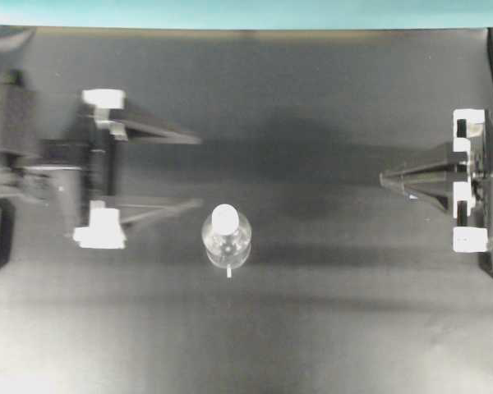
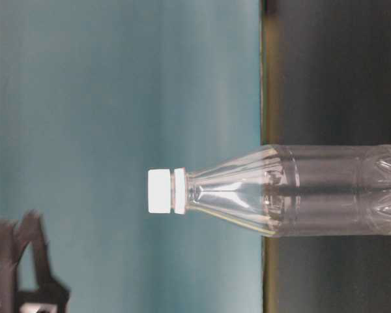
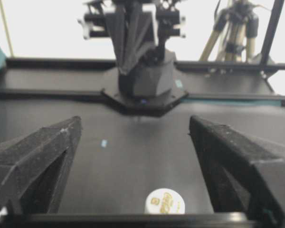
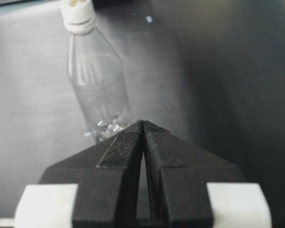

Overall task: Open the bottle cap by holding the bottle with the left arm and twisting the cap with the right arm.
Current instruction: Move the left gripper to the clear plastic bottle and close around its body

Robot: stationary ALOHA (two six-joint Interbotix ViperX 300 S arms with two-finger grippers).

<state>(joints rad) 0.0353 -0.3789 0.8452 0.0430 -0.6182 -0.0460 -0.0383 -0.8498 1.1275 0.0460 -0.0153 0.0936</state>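
There the bottle [image 1: 227, 240] stood upright on the black table [image 1: 312, 328], near the middle, its long axis vertical and its white cap [image 1: 225, 217] on top. It looked empty. The left gripper [image 1: 199, 170] had its jaws wide apart just left of the bottle, holding nothing. The right gripper [image 1: 384, 178], far right, was pressed closed and empty.
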